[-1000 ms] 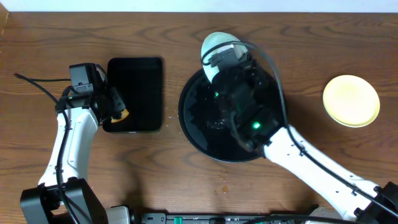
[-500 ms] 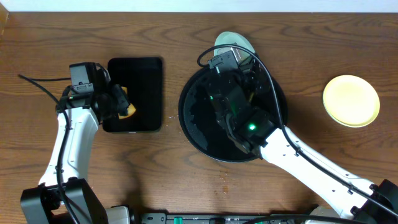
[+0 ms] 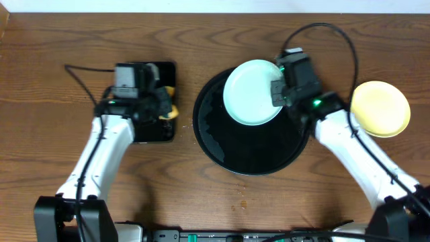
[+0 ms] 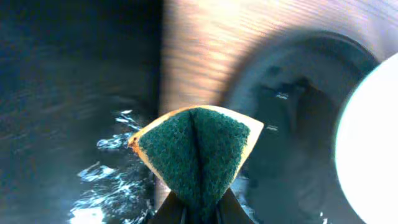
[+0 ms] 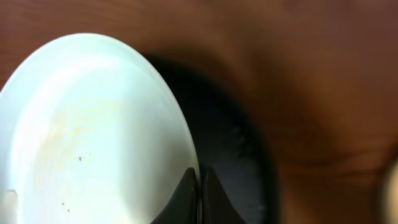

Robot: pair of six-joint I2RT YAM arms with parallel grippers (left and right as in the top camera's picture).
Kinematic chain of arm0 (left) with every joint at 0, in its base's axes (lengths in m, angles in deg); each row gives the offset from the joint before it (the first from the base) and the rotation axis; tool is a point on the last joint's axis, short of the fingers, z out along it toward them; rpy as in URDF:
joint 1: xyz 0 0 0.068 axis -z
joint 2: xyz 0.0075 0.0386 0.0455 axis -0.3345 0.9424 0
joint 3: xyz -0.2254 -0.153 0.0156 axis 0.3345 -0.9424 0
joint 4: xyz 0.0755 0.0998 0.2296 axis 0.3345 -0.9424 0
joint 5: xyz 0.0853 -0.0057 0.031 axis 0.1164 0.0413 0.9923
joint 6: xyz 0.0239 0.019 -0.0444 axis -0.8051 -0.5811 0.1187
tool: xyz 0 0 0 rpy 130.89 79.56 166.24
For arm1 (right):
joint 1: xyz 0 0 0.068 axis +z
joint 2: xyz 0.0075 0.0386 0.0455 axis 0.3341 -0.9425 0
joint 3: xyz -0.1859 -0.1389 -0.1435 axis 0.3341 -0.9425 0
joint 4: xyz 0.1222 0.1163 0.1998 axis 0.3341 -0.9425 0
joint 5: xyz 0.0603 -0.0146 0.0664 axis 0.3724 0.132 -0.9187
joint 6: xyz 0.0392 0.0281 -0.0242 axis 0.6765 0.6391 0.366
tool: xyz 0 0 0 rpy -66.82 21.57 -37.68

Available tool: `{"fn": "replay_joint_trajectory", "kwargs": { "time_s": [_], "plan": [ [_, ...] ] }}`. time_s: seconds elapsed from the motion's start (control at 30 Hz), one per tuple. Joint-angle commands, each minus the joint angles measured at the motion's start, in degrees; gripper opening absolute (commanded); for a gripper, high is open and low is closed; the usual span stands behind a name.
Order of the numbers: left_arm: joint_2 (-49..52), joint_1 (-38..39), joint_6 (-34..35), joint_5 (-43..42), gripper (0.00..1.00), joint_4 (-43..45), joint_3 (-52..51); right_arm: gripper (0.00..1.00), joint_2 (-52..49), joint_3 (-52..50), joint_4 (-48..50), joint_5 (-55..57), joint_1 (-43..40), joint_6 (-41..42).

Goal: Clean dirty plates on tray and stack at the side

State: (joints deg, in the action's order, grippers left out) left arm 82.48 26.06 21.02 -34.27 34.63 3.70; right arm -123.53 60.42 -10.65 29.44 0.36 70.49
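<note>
A pale mint plate (image 3: 250, 93) hangs face up over the far part of the round black tray (image 3: 222, 144). My right gripper (image 3: 276, 91) is shut on its right rim. In the right wrist view the fingers (image 5: 186, 193) pinch the plate's edge (image 5: 93, 137), which carries a faint yellowish smear, with the tray (image 5: 233, 162) below. My left gripper (image 3: 166, 109) is shut on a folded sponge (image 4: 196, 155), green with a yellow backing, between the two trays. The gripper's tips (image 4: 198, 214) squeeze the fold. A pale yellow plate (image 3: 379, 107) lies on the wood at the right.
A smaller rectangular black tray (image 3: 144, 131) lies left of the round one, wet in the left wrist view (image 4: 74, 124). A cable (image 3: 322, 30) loops above the right arm. Small crumbs dot the table in front of the round tray (image 3: 240, 195).
My right arm came down and turned over the tray, bringing the mint plate face up. My left gripper moved right toward the round tray and squeezed the sponge tighter.
</note>
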Motion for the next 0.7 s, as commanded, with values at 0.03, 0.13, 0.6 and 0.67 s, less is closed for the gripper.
{"fn": "replay_joint_trajectory", "kwargs": {
  "time_s": [0.03, 0.13, 0.6, 0.67],
  "plan": [
    [0.0, 6.6, -0.4, -0.7, 0.07, 4.1, -0.2, 0.01, -5.7, -1.5, 0.1, -14.2, -2.5, 4.5],
    [0.0, 10.2, 0.1, -0.7, 0.07, 6.9, -0.2, 0.01, -10.4, -1.7, 1.6, -14.2, -2.7, 3.7],
    [8.6, 21.3, 6.7, -3.4, 0.08, 14.8, -0.2, 0.01, -23.0, -1.7, 7.3, -14.5, -2.6, 5.5],
    [10.9, 22.6, 7.6, -6.4, 0.07, 17.9, -0.2, 0.01, -23.0, -1.8, 7.3, -14.5, -2.6, 5.5]
  ]
}}
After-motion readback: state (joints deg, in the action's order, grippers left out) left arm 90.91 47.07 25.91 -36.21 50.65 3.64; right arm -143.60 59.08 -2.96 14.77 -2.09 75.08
